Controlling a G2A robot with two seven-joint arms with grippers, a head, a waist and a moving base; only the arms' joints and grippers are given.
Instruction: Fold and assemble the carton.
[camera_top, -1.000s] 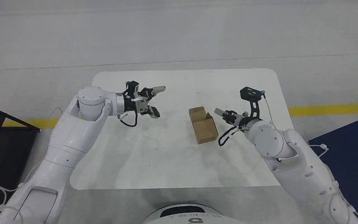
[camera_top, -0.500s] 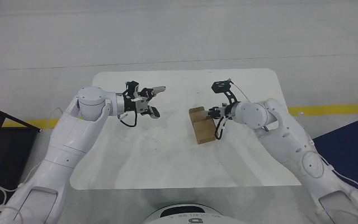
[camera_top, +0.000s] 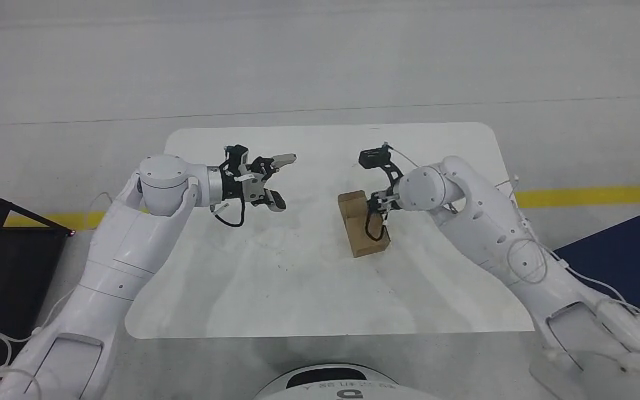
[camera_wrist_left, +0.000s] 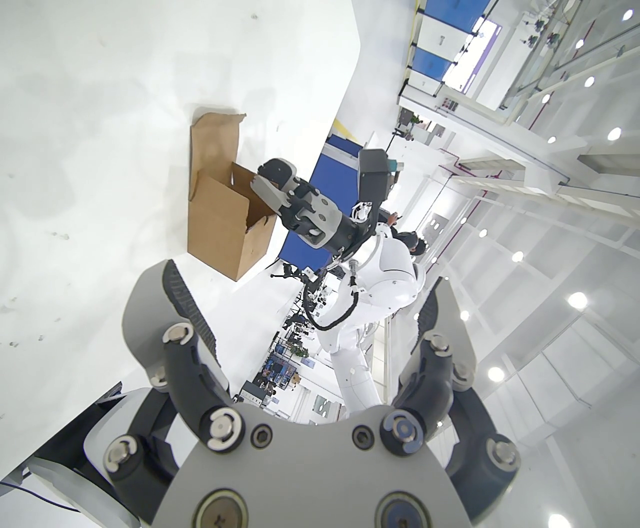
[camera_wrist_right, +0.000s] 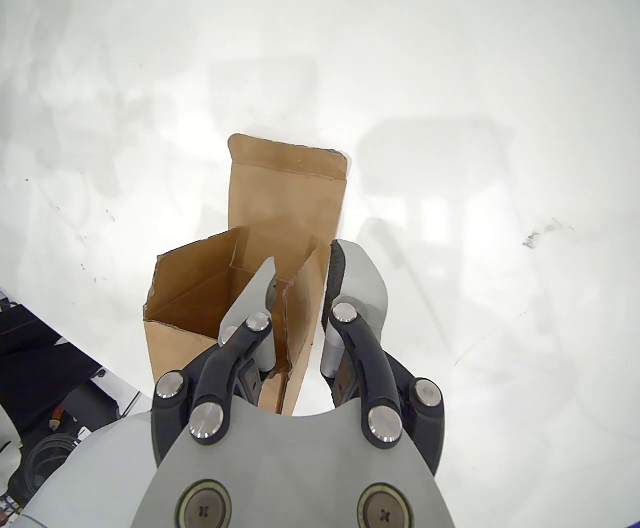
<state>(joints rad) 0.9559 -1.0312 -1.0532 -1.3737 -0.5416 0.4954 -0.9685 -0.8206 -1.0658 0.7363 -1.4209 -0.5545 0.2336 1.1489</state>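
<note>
Swung in from frame right, the right end effector (camera_wrist_right: 305, 260) is now closing on a side flap of the open carton (camera_top: 362, 230) at the centre of the surface (camera_top: 300, 280), so folding can likely start. The left end effector (camera_wrist_left: 303, 280) stays spread, centre-left.

No legible text, label, number or sign anywhere. carton (camera_top: 362, 232): plain brown faces, no print readable. table (camera_top: 300, 285): white top, scuff marks only, no markings. Room behind in left wrist view: small panels and boards, too small to read.
</note>
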